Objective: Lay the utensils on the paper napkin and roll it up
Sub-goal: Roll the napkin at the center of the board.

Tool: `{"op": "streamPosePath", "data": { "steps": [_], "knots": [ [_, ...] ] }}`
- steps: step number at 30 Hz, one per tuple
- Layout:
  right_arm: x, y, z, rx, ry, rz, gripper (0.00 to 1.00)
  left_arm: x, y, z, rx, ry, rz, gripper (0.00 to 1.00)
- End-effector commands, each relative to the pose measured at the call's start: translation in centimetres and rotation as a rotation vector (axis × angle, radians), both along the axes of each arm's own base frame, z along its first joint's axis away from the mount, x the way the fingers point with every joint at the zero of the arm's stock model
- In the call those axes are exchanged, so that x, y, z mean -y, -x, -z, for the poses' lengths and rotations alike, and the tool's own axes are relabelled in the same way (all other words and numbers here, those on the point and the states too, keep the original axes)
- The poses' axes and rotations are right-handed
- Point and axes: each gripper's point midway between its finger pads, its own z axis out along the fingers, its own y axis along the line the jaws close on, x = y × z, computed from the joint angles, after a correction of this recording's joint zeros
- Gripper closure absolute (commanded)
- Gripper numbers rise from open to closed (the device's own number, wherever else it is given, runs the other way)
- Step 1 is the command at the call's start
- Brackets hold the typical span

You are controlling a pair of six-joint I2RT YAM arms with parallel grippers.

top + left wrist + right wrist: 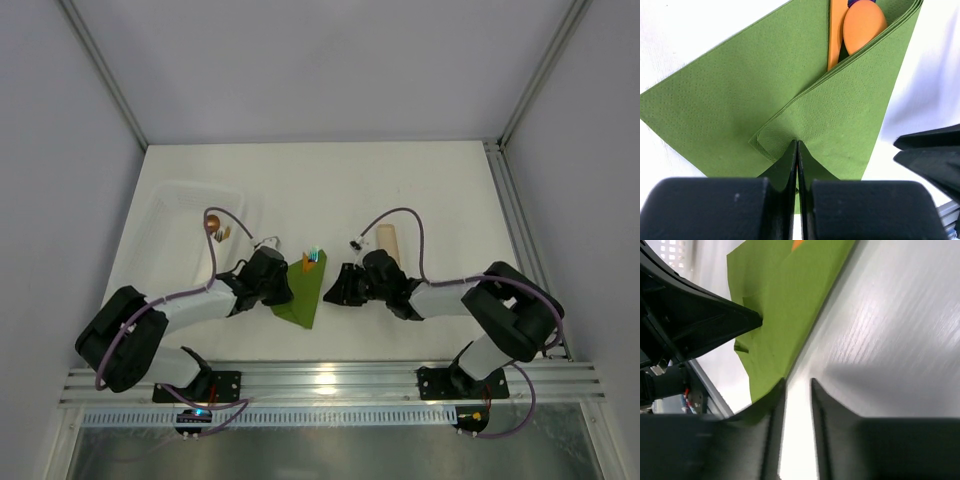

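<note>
Left wrist — left end effector (797,150) closed, tips on paper napkin (730,100) fold, right end effector (798,387) narrowly parted

Green paper napkin (740,100) folded over orange utensils (862,25); mid-table.

White table (450,180), grey walls (320,60), aluminium rail (330,380)

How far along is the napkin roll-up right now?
Done: the utensils lie on the paper napkin, one side already folded over them. In hand: the left hand is shut with its tips on that flap; the right hand is open at the napkin's edge. Left: the roll itself; the other corner lies flat and the utensil ends show.
</note>
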Motion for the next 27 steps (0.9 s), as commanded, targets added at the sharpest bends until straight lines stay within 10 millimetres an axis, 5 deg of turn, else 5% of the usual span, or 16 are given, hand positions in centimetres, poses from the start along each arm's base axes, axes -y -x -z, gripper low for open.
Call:
{"op": "streamPosePath", "data": {
  "steps": [1, 4, 12, 27],
  "knots": [
    [0.4, -1.8, -1.5, 0.072, 0.11, -0.006, 0.77, -0.9, 0.6, 0.3, -0.008, -0.032, -0.004, 1.0],
    [-1.4, -2.6, -2.4, 0.065, 0.082, -0.031, 0.96, -0.7, 0.6, 0.3, -0.01, -0.023, -0.005, 1.0],
    [-5.9, -2.6, -2.8, 0.034, 0.05, -0.081, 0.96, -0.8, 0.6, 0.3, -0.007, -0.015, -0.015, 1.0],
    [-8.0, -1.5, -0.2, -0.039, 0.134, -0.105, 0.96, -0.7, 0.5, 0.0, 0.0, -0.011, -0.018, 1.0]
  ]
}}
